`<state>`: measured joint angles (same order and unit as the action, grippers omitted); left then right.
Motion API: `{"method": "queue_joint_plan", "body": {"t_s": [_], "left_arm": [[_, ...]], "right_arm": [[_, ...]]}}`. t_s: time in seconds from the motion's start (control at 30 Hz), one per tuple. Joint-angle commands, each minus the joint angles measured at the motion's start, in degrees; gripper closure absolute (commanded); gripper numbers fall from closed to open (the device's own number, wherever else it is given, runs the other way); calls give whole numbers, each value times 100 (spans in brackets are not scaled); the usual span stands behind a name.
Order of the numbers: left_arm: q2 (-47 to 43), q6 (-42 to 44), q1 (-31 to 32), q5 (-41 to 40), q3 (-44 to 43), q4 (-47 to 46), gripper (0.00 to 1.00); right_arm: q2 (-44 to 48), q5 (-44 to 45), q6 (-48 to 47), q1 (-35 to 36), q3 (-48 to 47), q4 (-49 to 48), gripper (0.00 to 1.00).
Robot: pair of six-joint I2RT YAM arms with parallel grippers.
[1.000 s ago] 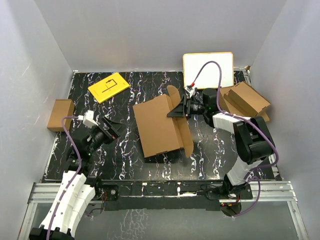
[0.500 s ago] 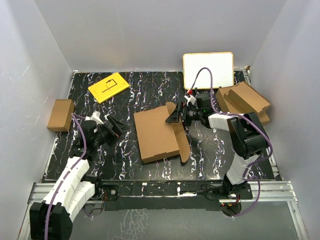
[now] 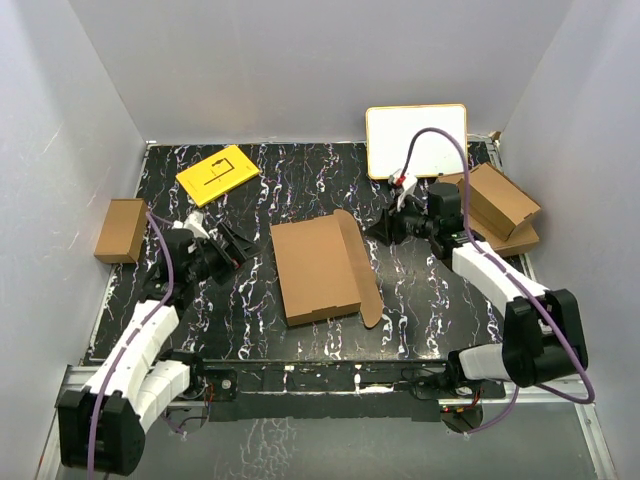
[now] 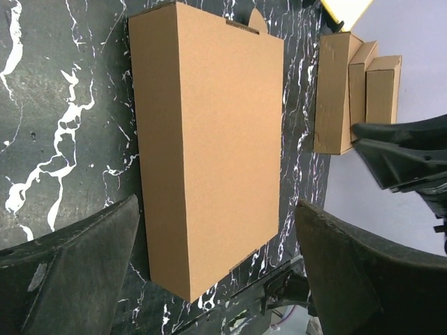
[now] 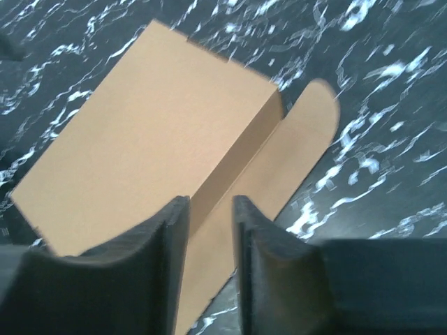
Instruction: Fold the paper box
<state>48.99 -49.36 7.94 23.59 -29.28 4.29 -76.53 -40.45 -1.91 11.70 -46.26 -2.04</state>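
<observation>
paper box point(image 3: 316, 270) lies mid-frame, long axis up-down; its loose flap point(image 3: 366, 280) faces right gripper point(image 3: 380, 228) (narrowly parted, empty), left gripper point(image 3: 238, 246) gaping, empty.

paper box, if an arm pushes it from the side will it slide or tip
The paper box lies low and flat on the table, so a side push would probably slide it, not tip it. It is thin cardboard, so likely light. Its side flap lies loose and would probably hinge when lifted.
</observation>
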Motion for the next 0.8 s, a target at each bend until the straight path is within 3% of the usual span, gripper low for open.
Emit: {"method": "queue_joint_plan", "body": {"t_s": [0.0, 0.07, 0.23, 0.77], "left_arm": [[483, -70, 17, 444, -96, -427, 10], [709, -61, 135, 374, -152, -513, 10], [1338, 54, 535, 94, -282, -584, 10], [2814, 1036, 850, -433, -1194, -172, 20]], "right_arm": [[-425, -415, -333, 25, 311, 94, 78], [-806, -458, -150, 32, 236, 203, 85], [-1573, -531, 149, 234, -20, 456, 91], [-1972, -1077, 539, 1218, -30, 20, 92]]}}
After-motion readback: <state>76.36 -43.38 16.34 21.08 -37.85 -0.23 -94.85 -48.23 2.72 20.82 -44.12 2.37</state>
